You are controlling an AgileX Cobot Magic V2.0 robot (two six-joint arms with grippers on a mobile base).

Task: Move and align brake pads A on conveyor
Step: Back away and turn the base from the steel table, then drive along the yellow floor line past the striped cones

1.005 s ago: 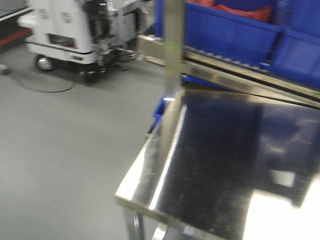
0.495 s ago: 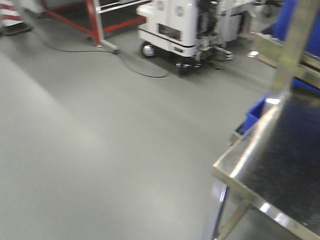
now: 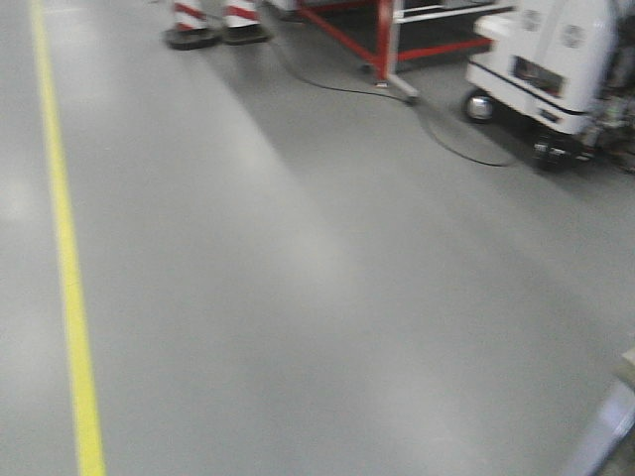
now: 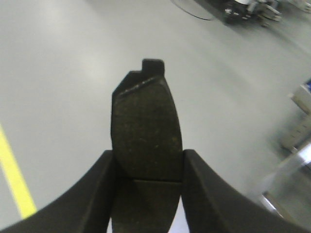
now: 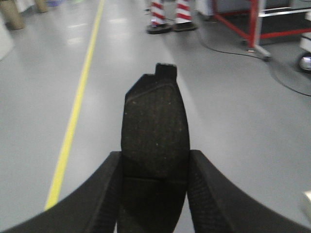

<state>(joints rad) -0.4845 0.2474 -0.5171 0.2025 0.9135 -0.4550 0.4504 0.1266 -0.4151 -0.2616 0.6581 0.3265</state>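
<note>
In the left wrist view a dark-grey brake pad A (image 4: 146, 126) stands upright, end tab on top, centre groove level with the fingertips. My left gripper (image 4: 147, 167) is shut on its sides. The right wrist view shows another brake pad A (image 5: 154, 131) held the same way, with my right gripper (image 5: 154, 167) shut on it. Both pads hang in the air above grey floor. The conveyor is out of view. Neither gripper appears in the front view.
Grey floor with a yellow line (image 3: 69, 288) fills the front view. Striped cone bases (image 3: 208, 25), a red frame (image 3: 382, 45), a black cable (image 3: 446, 134) and a white wheeled machine (image 3: 551, 64) stand at the back. A steel table corner (image 3: 615, 426) shows bottom right.
The front view has swung left: the steel tabletop and blue bins have slid out to the right, and open floor, the yellow line and the cones have come in.
</note>
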